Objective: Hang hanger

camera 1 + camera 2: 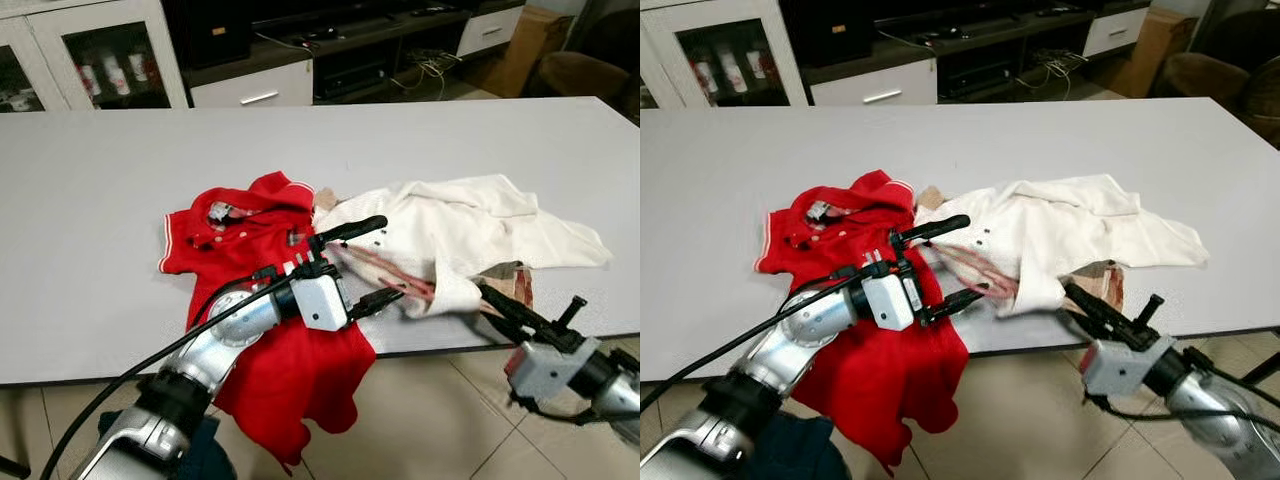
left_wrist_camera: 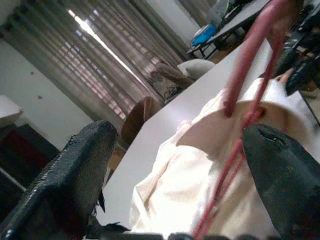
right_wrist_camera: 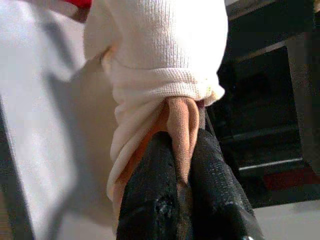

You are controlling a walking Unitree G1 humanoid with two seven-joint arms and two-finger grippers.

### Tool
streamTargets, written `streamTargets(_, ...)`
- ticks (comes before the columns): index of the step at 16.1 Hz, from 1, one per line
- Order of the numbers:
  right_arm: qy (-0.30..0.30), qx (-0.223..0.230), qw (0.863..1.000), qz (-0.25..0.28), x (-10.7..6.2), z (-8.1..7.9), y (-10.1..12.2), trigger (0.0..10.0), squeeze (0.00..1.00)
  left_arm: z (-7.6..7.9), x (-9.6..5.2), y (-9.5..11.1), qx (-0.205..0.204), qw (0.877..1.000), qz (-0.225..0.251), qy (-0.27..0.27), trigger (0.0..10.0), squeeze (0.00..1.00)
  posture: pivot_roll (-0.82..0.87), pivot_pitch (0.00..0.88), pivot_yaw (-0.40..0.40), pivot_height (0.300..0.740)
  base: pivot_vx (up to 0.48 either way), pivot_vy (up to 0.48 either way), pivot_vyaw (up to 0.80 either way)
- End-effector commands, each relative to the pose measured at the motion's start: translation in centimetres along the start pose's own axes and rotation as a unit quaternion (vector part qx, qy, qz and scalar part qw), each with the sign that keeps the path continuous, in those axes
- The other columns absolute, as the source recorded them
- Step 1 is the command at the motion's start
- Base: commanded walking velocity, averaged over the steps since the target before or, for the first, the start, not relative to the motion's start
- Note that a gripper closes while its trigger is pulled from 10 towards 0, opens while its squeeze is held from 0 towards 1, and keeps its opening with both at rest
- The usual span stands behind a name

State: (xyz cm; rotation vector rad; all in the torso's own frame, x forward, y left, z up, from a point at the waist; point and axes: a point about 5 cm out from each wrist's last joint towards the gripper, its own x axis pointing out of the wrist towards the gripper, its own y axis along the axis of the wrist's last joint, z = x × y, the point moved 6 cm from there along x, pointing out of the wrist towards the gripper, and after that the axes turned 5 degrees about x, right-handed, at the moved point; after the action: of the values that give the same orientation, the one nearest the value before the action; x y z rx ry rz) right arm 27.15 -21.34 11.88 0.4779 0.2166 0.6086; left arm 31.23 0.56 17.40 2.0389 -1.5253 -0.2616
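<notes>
Soft, even light lay on the desk [image 1: 100, 200]; daylight glared through curtains [image 2: 100, 55] at upper left, and close fingers [image 2: 75, 180] blurred.

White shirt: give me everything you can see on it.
The white shirt looks like a soft cream knit with a ribbed cuff, lying crumpled on the grey table near its front edge, right of the red shirt. A tan inner fabric shows at its lower edge, where the right gripper is shut on a fold. A thin red hanger runs into it between the open fingers of the left gripper. Its collar end appears to touch the red shirt.
</notes>
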Motion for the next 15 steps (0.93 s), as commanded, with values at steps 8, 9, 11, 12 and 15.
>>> streamTargets(8, 0.014, -0.042, 0.999, 0.025, 1.6, 0.2, 1.1, 10.0, 0.0, 2.4, 1.0, 0.4, 0.087, 0.989, 0.038, -0.114, 10.0, 0.0, -0.01, 0.08, 0.064, 0.74, 0.0, 0.0, 0.0)
streamTargets(9, 0.014, -0.043, 0.999, 0.025, 1.5, 0.2, 1.0, 10.0, 0.0, 2.2, 0.9, 0.2, 0.092, 0.988, 0.034, -0.116, 10.0, 0.0, 0.0, 0.078, 0.065, 0.74, 0.0, 0.0, 0.0)
streamTargets(11, 0.014, -0.046, 0.998, 0.027, 1.6, 0.1, 1.0, 10.0, 0.0, 1.5, 0.7, -0.4, 0.106, 0.988, 0.023, -0.112, 10.0, 0.0, 0.0, 0.077, 0.064, 0.74, 0.0, 0.0, 0.0)
streamTargets(12, 0.015, -0.047, 0.998, 0.027, 1.6, 0.0, 1.0, 10.0, 0.0, 1.3, 0.7, -0.5, 0.107, 0.988, 0.021, -0.111, 10.0, 0.0, 0.0, 0.077, 0.063, 0.74, 0.0, 0.0, 0.0)
streamTargets(15, 0.023, -0.052, 0.998, 0.026, 1.5, -0.4, 0.9, 10.0, 0.0, 1.0, 0.8, -0.7, 0.111, 0.988, 0.02, -0.104, 10.0, 0.0, 0.0, 0.077, 0.06, 0.74, 0.0, 0.0, 0.0)
